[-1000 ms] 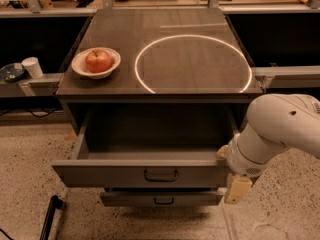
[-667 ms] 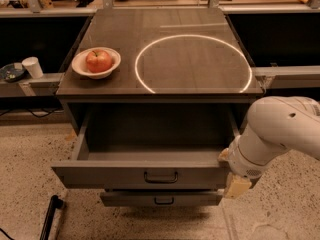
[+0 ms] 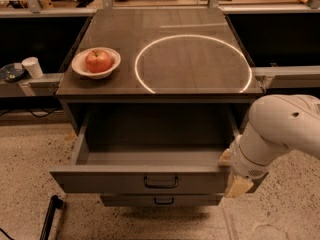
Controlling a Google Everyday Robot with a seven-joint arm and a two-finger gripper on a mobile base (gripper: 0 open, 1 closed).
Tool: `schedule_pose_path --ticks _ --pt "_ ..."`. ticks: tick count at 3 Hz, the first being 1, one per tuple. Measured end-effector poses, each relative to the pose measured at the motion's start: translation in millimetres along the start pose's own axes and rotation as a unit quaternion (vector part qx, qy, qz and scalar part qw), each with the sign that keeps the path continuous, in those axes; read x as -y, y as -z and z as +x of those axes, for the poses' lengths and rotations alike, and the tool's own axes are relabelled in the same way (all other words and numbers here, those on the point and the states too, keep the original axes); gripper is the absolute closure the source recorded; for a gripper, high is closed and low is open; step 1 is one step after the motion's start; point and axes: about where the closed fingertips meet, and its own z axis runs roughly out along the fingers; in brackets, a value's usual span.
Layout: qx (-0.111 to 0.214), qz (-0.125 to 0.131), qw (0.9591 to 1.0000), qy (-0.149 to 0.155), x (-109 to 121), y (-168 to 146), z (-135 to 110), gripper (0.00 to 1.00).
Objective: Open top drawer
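The top drawer is a wide grey metal drawer with a small black bar handle at the centre of its front panel. It stands pulled far out of the cabinet, and its inside looks empty. My gripper is at the drawer's right front corner, astride the front panel, at the end of my white arm. It is well to the right of the handle. A shorter drawer with a similar handle shows just below, pushed further in.
A white bowl with a red apple sits on the cabinet top at the left, beside a bright ring of light. A paper cup stands on a ledge at the left. A black bar lies on the floor at the lower left.
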Motion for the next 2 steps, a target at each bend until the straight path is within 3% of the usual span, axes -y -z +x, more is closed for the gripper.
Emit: schedule_pose_path --ticks 1,2 --pt "0.003 0.006 0.9999 0.009 0.3 9.5 -5.3 0.53" --pt "0.006 0.006 0.9999 0.01 1.2 11.3 -5.5 0.56"
